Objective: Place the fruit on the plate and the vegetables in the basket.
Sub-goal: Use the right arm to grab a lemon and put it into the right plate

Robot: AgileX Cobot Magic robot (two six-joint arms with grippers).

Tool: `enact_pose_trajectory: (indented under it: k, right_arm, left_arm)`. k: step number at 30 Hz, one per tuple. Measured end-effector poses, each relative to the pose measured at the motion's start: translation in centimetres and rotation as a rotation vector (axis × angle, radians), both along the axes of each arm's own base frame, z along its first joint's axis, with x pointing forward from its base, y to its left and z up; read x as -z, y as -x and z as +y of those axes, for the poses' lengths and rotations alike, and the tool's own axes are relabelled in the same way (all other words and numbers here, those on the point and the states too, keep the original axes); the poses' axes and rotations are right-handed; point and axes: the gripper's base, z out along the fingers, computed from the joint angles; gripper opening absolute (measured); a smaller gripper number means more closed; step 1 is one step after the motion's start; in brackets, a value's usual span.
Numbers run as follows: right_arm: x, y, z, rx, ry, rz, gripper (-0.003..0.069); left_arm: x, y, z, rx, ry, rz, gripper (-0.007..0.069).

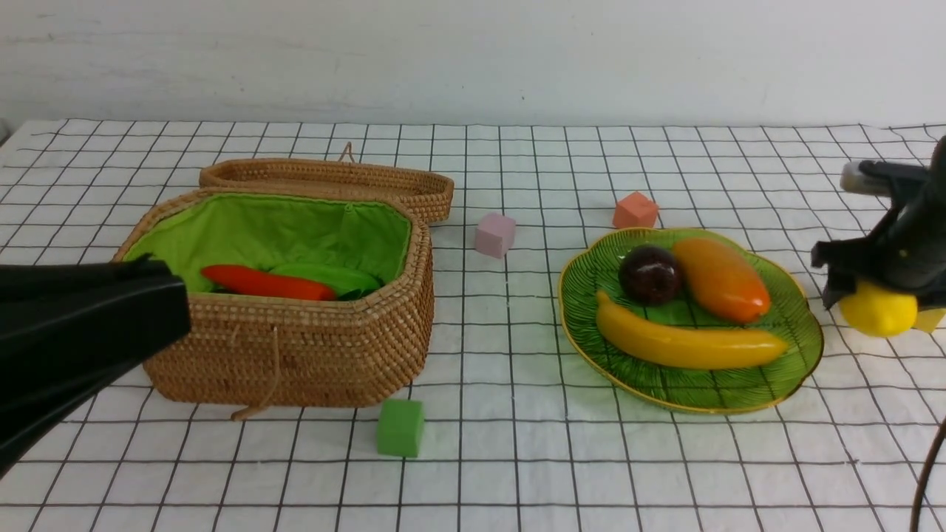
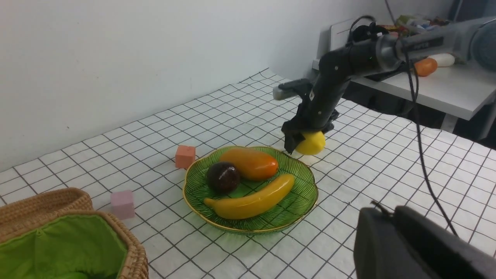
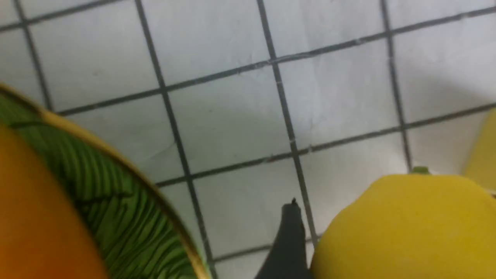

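My right gripper (image 1: 879, 295) is shut on the yellow lemon (image 1: 878, 310), just off the right rim of the green plate (image 1: 802, 329). One dark finger (image 3: 288, 240) presses the lemon (image 3: 403, 228) close above the cloth. On the plate lie the banana (image 1: 687, 343), the dark mangosteen (image 1: 650, 275) and the orange mango (image 1: 720, 279). The wicker basket (image 1: 295, 332) stands open at the left, with the red chili pepper and a green vegetable (image 1: 332, 277) inside; the eggplant is hidden. My left gripper (image 1: 174, 299) is shut and empty, in front of the basket's left side.
The basket's lid (image 1: 325, 181) lies open behind it. Foam cubes sit on the checked cloth: pink (image 1: 495, 235), orange (image 1: 635, 210), green (image 1: 400, 427), and a yellow one (image 1: 930, 319) right behind the lemon. A side table (image 2: 445, 85) stands beyond the right arm.
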Motion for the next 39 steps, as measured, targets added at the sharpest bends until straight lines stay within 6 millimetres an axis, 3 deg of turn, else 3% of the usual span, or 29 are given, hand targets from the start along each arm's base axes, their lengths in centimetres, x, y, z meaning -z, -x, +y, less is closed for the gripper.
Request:
enact_pose_trajectory:
  k: [3,4,5,7,8,13,16,25,33,39]
  right_arm:
    - [-4.9,1.9,1.1,-0.011,-0.016,-0.034,0.0583]
    - [-4.8,1.9,1.1,-0.013,-0.015,-0.027,0.0583]
    - [-6.8,2.9,2.4,-0.047,-0.027,-0.035,0.0583]
    - [-7.9,3.7,4.0,-0.095,-0.04,-0.034,0.0583]
    - [-8.2,4.5,6.3,-0.175,-0.052,-0.018,0.0583]
    - [-5.5,6.8,13.1,-0.466,-0.036,0.087,0.0583]
    - [-3.9,7.3,15.3,-0.562,-0.01,0.105,0.0583]
    - [-3.7,6.4,16.0,-0.571,0.007,-0.001,0.0583]
    - [-1.5,4.5,16.1,-0.575,0.058,-0.068,0.0658]
    - [-1.8,4.3,16.1,-0.578,0.07,-0.1,0.0654]
  left_arm:
    - [0.0,0.0,0.0,0.0,-0.001,-0.001,0.0039]
    - [0.0,0.0,0.0,0.0,-0.001,-0.001,0.0039]
    - [0.0,0.0,0.0,0.0,-0.002,-0.002,0.0039]
    - [0.0,0.0,0.0,0.001,-0.006,-0.005,0.004]
    - [0.0,0.0,0.0,0.003,-0.011,-0.009,0.004]
    - [0.3,0.1,-0.1,0.021,-0.032,0.007,0.0043]
    - [0.4,0.2,-0.2,0.034,-0.047,0.018,0.0044]
    - [0.7,0.4,-0.2,0.053,-0.077,0.034,0.0047]
    - [0.8,0.4,-0.2,0.058,-0.083,0.039,0.0052]
    - [0.9,0.5,-0.3,0.066,-0.091,0.047,0.0053]
